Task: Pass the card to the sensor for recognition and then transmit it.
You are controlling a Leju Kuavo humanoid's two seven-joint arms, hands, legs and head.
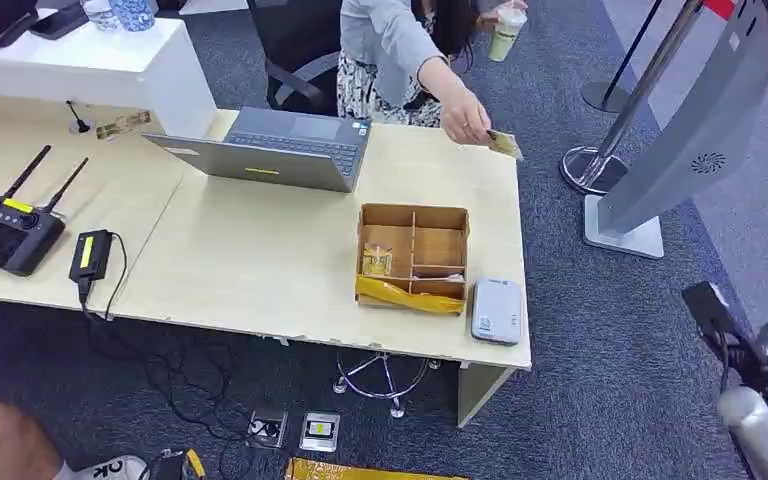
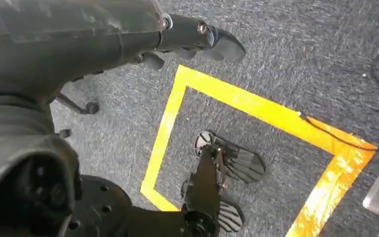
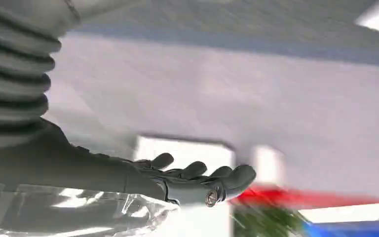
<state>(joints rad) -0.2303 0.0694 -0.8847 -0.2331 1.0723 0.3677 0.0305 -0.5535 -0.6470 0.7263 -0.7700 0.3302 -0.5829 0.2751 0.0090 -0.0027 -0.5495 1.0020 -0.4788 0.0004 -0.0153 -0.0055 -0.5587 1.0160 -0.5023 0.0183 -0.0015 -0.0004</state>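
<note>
**Card in a person's hand across the desk; neither robot hand holds it**

The card [image 1: 505, 144] is pinched in a person's hand [image 1: 467, 120], held out over the far right corner of the desk [image 1: 260, 265]. It is well apart from the grey card reader [image 1: 496, 311], which lies flat at the near right corner, just beside the partitioned cardboard box [image 1: 413, 256].

Right hand [image 3: 197, 177]: fingers stretched out and slightly apart, nothing in them. In the head view that arm sits low at the right edge, off the desk.

Left hand [image 2: 192, 37]: hanging over the carpet; fingers appear extended with nothing held, though I cannot tell the exact spread.

Risks, as judged:
- The handover spans a wide gap. A thin card taken edge-on by thick fingers may slip and fall to the carpet.
- Reaching across could catch the box or nudge the reader off the desk edge it lies close to.
- The slanted grey stand [image 1: 695, 140] is near the right arm's path.

View differences: the head view gives the card, reader and desk layout; the right wrist view alone shows the fingers' posture; the left wrist view shows yellow floor tape [image 2: 256, 101].
</note>
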